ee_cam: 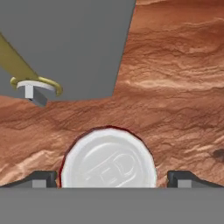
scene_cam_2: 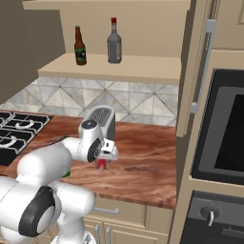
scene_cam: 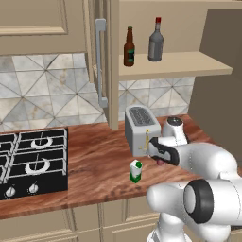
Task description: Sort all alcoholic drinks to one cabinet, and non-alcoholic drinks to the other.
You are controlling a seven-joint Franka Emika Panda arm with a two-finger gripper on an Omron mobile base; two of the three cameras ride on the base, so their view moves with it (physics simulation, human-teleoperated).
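On the open cabinet's shelf (scene_cam: pixel 189 64) stand the brown beer bottle (scene_cam: pixel 129 47) (scene_cam_2: pixel 80 46) and the grey red-capped bottle (scene_cam: pixel 155 41) (scene_cam_2: pixel 113 42). The red soda can (ee_cam: pixel 108 164) (scene_cam_2: pixel 101 165) stands upright on the wooden counter, in front of the toaster. My gripper (ee_cam: pixel 111 179) (scene_cam_2: pixel 103 158) (scene_cam: pixel 159 159) points down right over the can. It is open, with one fingertip (ee_cam: pixel 43 179) on each side of the silver top and a gap to the can on both sides. The green-and-white carton (scene_cam: pixel 136 171) stands on the counter to the left of the can.
A silver toaster (scene_cam: pixel 141 128) (ee_cam: pixel 65 43) stands close behind the can, its lever (ee_cam: pixel 37 87) sticking out. A black stove (scene_cam: pixel 33 160) fills the counter's left end. The cabinet's open door (scene_cam: pixel 100 66) hangs left of the shelf. A built-in oven (scene_cam_2: pixel 224 138) bounds the right.
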